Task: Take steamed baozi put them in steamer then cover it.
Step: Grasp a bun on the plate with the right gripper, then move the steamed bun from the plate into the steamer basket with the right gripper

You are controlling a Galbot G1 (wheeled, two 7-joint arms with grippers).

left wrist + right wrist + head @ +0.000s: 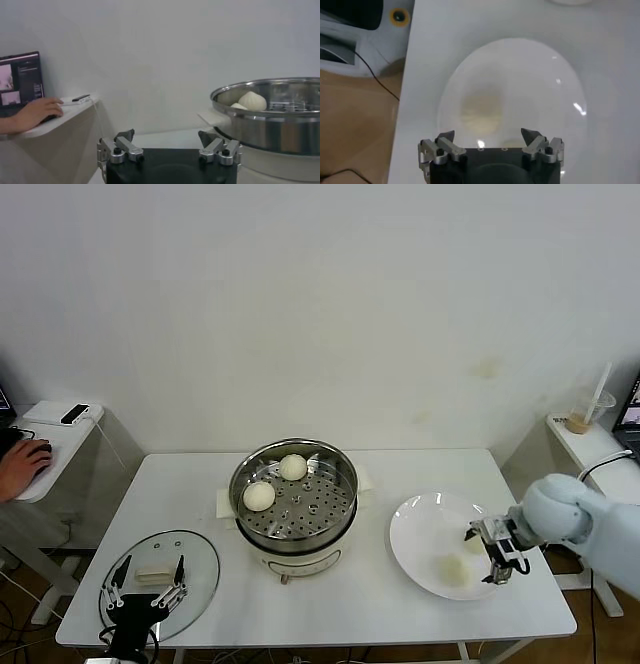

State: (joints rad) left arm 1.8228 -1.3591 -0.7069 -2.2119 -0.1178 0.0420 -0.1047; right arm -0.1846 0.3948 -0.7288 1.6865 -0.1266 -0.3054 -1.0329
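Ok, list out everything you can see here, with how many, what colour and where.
Baozi in steamer: two, cream-white, one at the basket's left, one at the back.
Baozi on plate: two, cream-white, one near the front, one by the right gripper.
Steamer: one, shiny steel on a cream base, table centre.
Plate: one, white, right of the steamer.
Cover: one, clear glass with cream handle, flat on the table's front left.
Table: one, white.
Side desk: one, white, far left, a person's hand on it.
Left gripper: open, above the cover.
Right gripper: open, over the plate's right edge.
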